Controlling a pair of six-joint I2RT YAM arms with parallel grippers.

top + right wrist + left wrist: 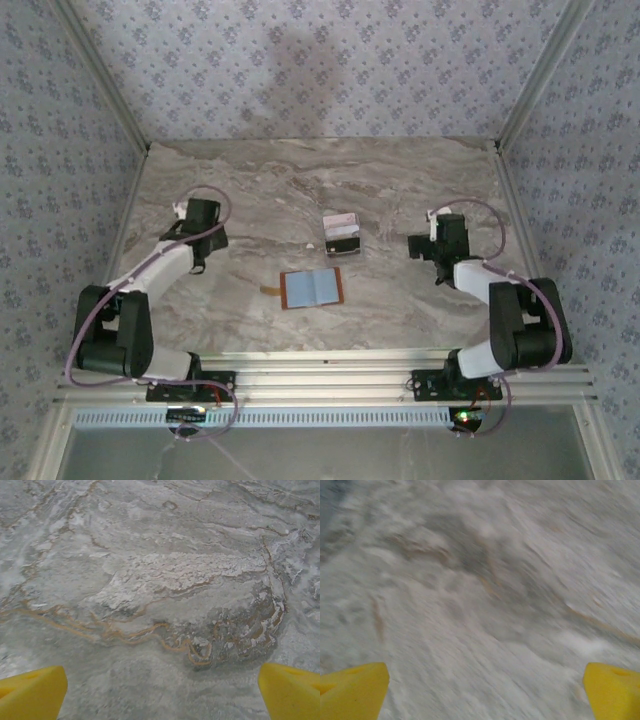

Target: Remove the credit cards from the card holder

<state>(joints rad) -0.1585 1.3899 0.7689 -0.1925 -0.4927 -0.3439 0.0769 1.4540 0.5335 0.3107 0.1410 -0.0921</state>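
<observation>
While grey-blue item lies open flat on marble tabletop (250,190), thin credit cards (342,233) sit in tiers in card holder just beyond it; likely stiff, light, slick, so pinch edge. Your left hand (485,695), right hand (162,695) spread, flanking holder.

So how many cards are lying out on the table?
None: a pinkish card, a whitish card and a dark card are all still in the card holder. Others may be hidden underneath them.
</observation>
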